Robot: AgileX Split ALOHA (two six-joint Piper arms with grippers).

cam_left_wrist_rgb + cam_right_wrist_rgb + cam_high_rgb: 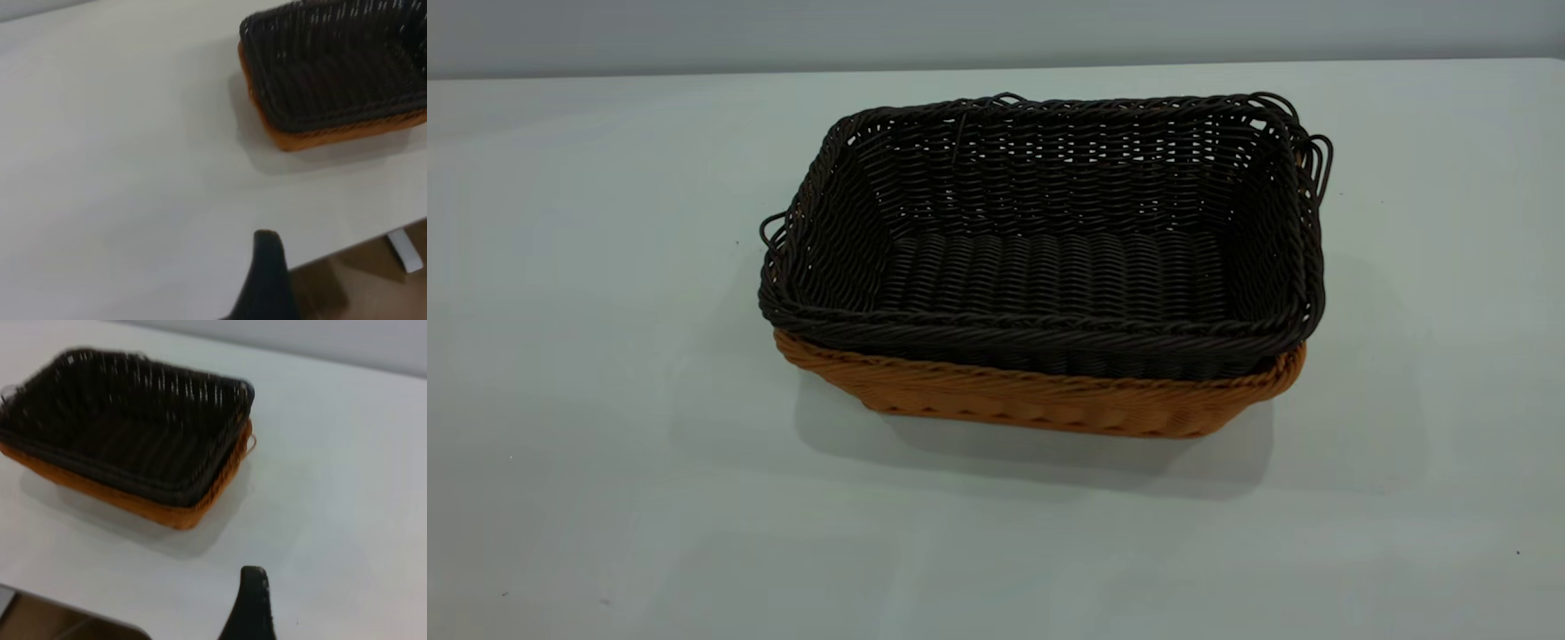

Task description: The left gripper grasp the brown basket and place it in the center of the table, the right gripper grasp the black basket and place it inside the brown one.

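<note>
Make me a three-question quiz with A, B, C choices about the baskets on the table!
1. Where is the black basket?
A. Inside the brown basket
B. Beside the brown basket
C. Upside down on the table

2. How many baskets are there?
A. One
B. Two
C. Three

3. What is inside the black basket?
A. Apples
B. A gripper
C. Nothing

Answers:
1. A, since only the brown basket's rim and lower wall show beneath the black one.
2. B, one black and one brown, nested together.
3. C, its woven floor is bare; one dark finger of the left gripper and one finger of the right gripper sit well away from the baskets.
</note>
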